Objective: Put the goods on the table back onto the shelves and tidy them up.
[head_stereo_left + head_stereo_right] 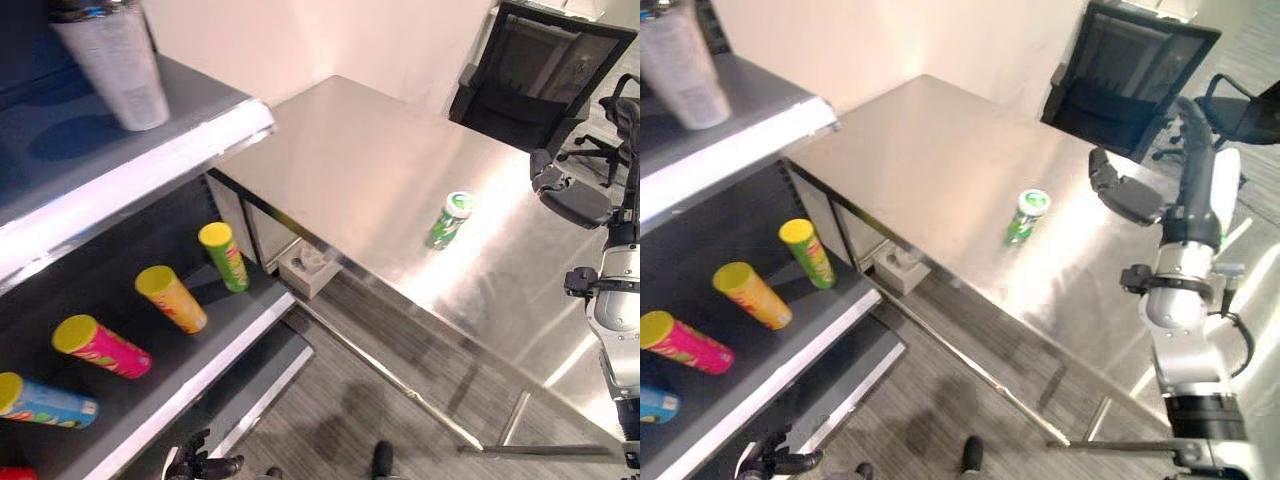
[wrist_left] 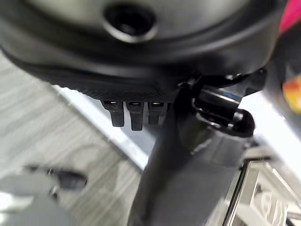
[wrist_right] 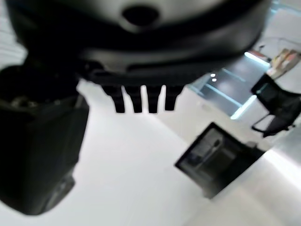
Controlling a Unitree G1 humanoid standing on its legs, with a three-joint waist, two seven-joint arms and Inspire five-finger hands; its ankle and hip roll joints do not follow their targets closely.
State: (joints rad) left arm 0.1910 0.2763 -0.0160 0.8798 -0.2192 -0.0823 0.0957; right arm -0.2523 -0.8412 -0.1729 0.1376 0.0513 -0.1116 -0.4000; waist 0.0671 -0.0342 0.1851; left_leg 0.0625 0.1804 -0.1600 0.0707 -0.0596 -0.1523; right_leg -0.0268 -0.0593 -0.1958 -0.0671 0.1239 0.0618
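One green can (image 1: 450, 219) left on the table (image 1: 370, 160), right hand (image 1: 1125, 195) just beside it.

The right hand hovers with fingers straight and holds nothing. The left hand (image 1: 200, 464) hangs low, below the can's shelf-side; its fingers are spread. Risk: the tall can may tip and roll off the table if nudged. On the shelf (image 1: 215, 365): five standing cans, yellow-lidded; one silver can above.
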